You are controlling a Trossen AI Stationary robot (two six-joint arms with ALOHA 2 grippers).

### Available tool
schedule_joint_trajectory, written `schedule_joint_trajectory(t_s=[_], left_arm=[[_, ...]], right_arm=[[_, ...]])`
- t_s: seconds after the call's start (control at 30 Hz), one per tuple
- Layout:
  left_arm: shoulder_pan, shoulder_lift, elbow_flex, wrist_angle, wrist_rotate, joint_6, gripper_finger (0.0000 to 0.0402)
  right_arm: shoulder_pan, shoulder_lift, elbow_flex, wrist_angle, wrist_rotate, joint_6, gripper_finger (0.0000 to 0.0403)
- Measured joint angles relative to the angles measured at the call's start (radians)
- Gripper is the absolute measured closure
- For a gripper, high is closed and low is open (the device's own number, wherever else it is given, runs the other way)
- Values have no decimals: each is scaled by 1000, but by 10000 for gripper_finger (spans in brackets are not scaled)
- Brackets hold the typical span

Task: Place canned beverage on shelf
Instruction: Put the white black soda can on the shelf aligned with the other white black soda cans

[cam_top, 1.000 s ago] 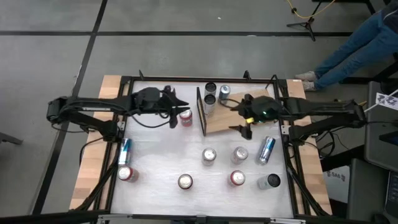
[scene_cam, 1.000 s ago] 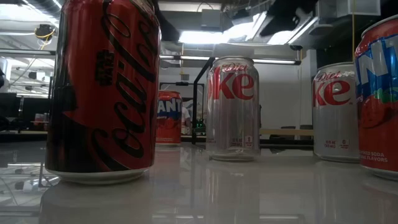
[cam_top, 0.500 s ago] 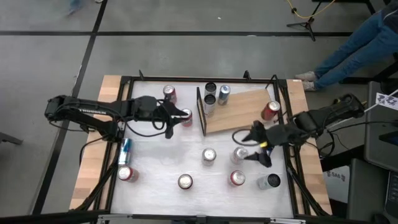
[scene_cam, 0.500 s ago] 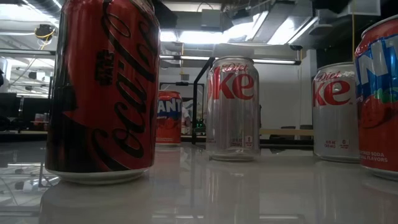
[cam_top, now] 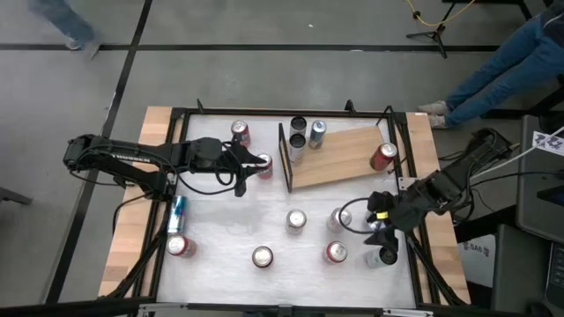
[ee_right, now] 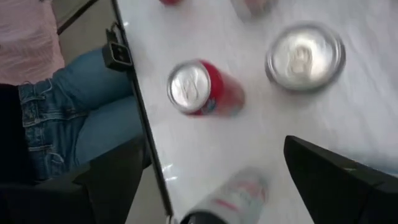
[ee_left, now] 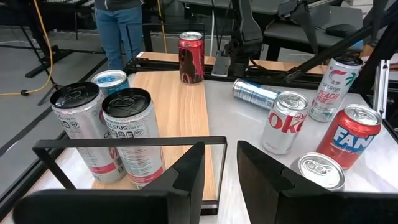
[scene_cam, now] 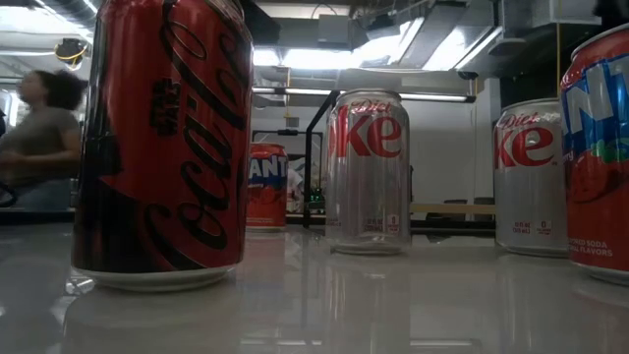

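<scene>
On the shelf [cam_top: 339, 157] a red can [cam_top: 382, 156] stands; right tool [cam_top: 374, 226] withdrew.

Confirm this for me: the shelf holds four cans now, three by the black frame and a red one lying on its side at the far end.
Not quite. The red can stands upright on the shelf, as the left wrist view shows. The three cans by the black frame are as stated.
</scene>
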Motion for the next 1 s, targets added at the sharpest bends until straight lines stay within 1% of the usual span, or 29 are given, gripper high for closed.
schedule_joint_trajectory(t_s=[0.33,0.47,0.6,0.67,0.83,1.0], left_arm=[[0,0,0,0,0,-2,317],[0,0,0,0,0,-2,317],[0,0,0,0,-6,-2,317],[0,0,0,0,-22,-2,317],[0,0,0,0,-47,-2,317],[0,0,0,0,-50,-6,317]], right_arm=[[110,3,0,-21,0,249,33],[149,4,0,-29,9,323,33],[160,4,0,-103,17,361,33],[159,5,8,-162,3,377,33],[158,43,102,-287,-5,382,33],[159,151,234,-421,1,382,33]])
